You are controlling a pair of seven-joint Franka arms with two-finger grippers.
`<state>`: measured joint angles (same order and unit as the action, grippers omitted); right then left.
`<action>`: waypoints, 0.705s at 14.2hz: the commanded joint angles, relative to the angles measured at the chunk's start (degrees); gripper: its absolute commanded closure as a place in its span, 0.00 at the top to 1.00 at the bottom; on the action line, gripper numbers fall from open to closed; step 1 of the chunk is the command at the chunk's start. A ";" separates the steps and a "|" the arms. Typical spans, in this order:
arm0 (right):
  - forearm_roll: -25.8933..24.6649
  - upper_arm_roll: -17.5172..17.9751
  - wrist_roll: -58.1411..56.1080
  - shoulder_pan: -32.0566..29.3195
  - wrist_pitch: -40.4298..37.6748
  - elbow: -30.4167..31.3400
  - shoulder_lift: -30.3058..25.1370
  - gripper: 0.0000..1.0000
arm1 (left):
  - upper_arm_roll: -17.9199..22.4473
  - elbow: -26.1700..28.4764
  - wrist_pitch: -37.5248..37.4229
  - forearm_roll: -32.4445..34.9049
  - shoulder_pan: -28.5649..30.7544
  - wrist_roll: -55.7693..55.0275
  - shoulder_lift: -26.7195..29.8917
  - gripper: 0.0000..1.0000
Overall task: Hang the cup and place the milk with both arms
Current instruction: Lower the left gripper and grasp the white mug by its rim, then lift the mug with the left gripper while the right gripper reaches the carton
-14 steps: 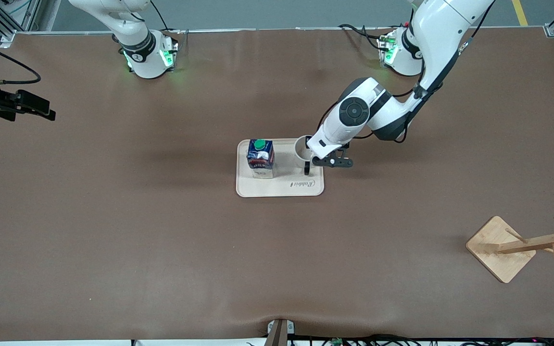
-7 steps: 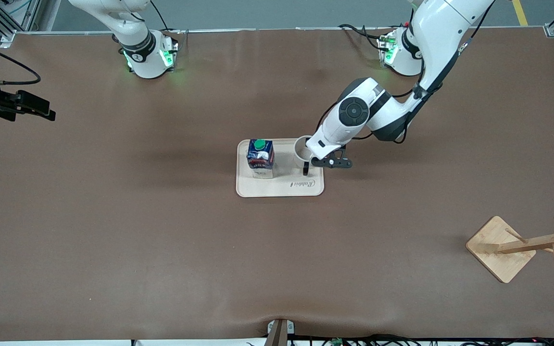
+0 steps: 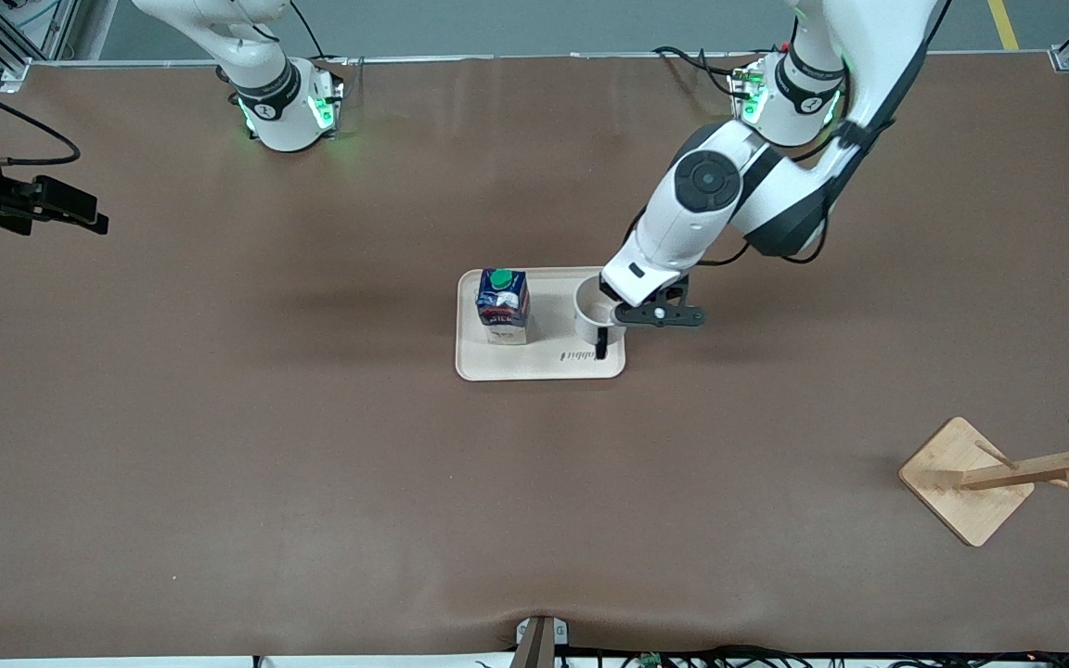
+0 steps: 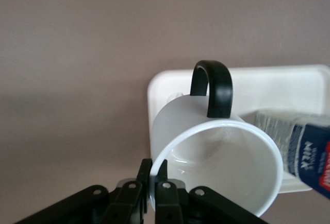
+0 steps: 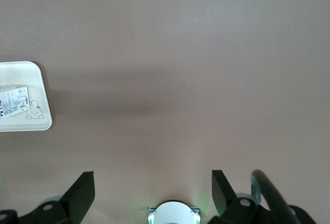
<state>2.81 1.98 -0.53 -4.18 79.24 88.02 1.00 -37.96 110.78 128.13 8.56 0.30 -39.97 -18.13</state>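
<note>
The left jaws (image 3: 611, 320) are clamped on the rim of the cup (image 3: 593, 315), one finger inside the wall and one outside, as the left wrist view shows (image 4: 153, 183). The cup (image 4: 216, 157) is tilted in that grip, with its black handle (image 4: 211, 87) on the side away from the jaws. It hangs over the end of the pale tray (image 3: 534, 364) toward the left arm's end of the desk (image 3: 312, 464); whether it still touches the tray cannot be told. The milk (image 3: 502, 304) stands upright on the tray's other end, apart from the jaws and the cup, and in the left wrist view its carton (image 4: 301, 144) sits just beside the cup's mouth.

The right jaws (image 5: 149, 193) are spread apart, holding nothing, up over bare desk near the right arm's end, where that arm waits. A wooden rack (image 3: 1008, 473) stands well apart from the left jaws, nearer the front camera, toward the left arm's end.
</note>
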 commanded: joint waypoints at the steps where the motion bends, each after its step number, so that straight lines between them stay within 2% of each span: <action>1: 0.18 1.36 0.09 -1.00 -0.49 -1.79 2.07 1.00 | -0.27 -4.33 -7.08 1.11 4.96 5.75 3.89 0.00; 5: 0.27 1.45 0.09 0.83 -0.67 -2.50 4.27 1.00 | -0.36 -6.71 -9.65 0.84 11.90 12.71 6.96 0.00; 7: 0.27 1.45 0.00 2.24 -1.55 -2.50 5.24 1.00 | -0.36 -8.90 -13.23 0.40 14.72 17.45 7.58 0.00; 10: 0.27 1.45 0.79 6.63 -2.16 -2.24 5.51 1.00 | -0.27 -11.19 -17.03 0.40 18.68 22.56 8.28 0.00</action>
<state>3.00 3.32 -0.55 -0.11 78.49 87.10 6.06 -37.85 100.84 113.52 8.61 16.93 -19.85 -11.24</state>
